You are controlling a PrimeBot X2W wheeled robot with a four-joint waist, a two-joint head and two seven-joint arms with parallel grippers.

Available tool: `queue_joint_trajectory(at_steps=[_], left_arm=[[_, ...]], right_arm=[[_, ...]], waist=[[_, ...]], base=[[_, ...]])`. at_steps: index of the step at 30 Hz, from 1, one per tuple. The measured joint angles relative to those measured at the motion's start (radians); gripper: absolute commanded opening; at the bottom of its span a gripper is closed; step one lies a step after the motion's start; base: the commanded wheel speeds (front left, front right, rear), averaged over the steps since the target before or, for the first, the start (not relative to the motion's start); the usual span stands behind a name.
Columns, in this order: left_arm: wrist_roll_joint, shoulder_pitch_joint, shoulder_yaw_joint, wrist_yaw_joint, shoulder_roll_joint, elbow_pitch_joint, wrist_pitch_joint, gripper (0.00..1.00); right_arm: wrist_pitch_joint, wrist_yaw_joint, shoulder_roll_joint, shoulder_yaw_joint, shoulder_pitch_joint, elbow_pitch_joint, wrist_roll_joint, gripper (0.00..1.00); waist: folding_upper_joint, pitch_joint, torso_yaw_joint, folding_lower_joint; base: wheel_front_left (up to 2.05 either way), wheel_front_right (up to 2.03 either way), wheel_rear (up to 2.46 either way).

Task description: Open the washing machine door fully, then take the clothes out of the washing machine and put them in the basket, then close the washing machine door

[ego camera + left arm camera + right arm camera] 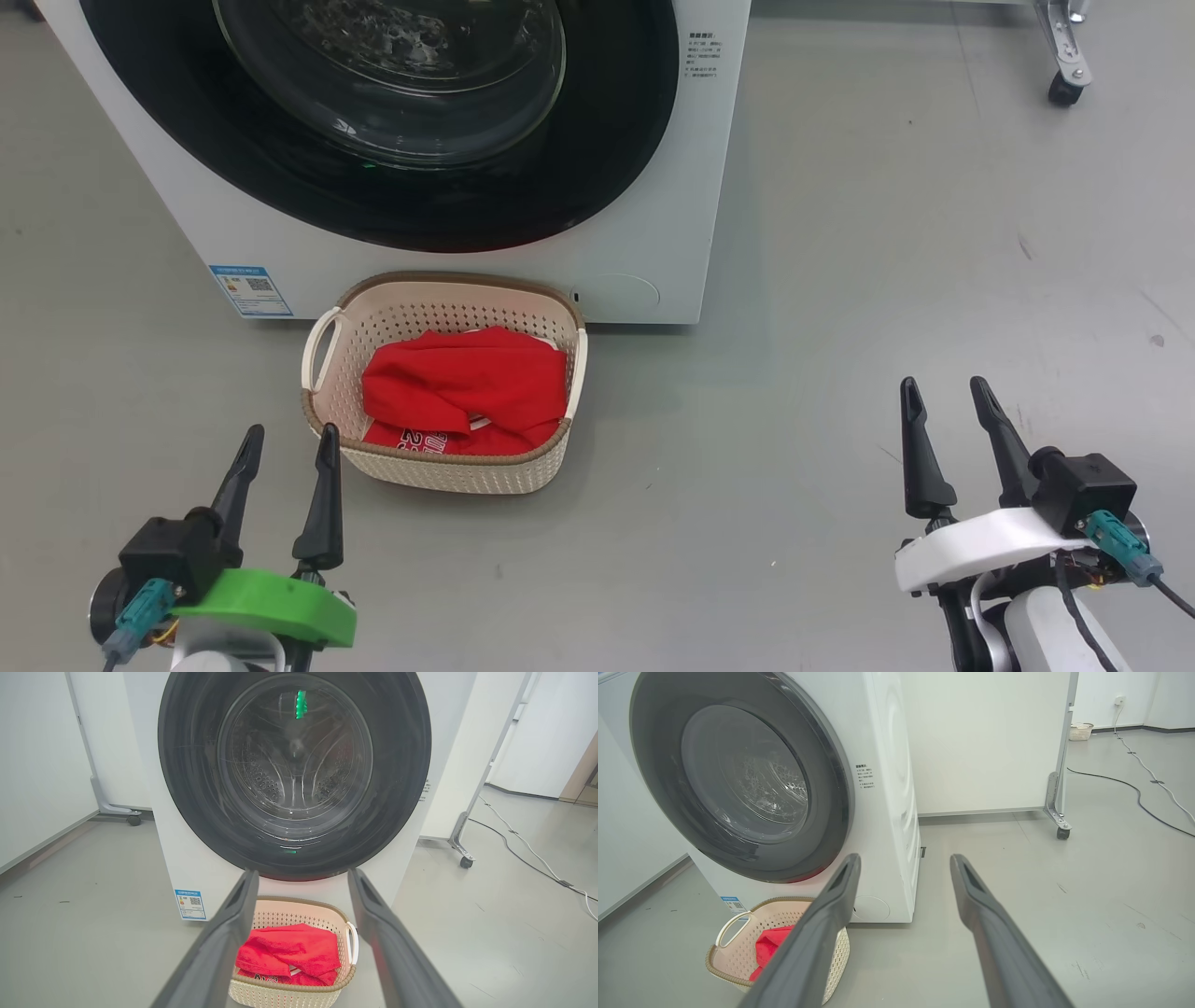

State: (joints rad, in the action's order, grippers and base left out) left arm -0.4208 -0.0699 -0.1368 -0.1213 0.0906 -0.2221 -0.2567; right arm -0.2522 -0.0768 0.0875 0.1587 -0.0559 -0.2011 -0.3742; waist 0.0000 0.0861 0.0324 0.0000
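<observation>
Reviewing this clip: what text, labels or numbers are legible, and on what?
Nothing reads clearly enough to quote.
Blue sticker on the washing machine: QR code and print, too small.
Black notice beside the washing machine door: too small.
White lettering on the clothes: folded, unreadable.

2 grippers [289,443] [945,392] agape, empty

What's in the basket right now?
Red clothes, bunched, with white lettering at the near edge. They cover most of the basket floor, so anything underneath can't be seen.
</observation>
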Motion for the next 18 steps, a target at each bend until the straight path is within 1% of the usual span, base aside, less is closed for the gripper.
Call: queue_joint_trajectory(at_steps=[18], left_arm=[[0.008, 0.003, -0.006, 0.000, 0.004, -0.006, 0.000, 1.00]], right_arm=[[0.000, 0.000, -0.005, -0.005, 0.005, 0.006, 0.007, 1.00]], waist=[[0.0000, -0.008, 0.000, 0.0000]], base=[[0.00, 0.00, 0.00]])
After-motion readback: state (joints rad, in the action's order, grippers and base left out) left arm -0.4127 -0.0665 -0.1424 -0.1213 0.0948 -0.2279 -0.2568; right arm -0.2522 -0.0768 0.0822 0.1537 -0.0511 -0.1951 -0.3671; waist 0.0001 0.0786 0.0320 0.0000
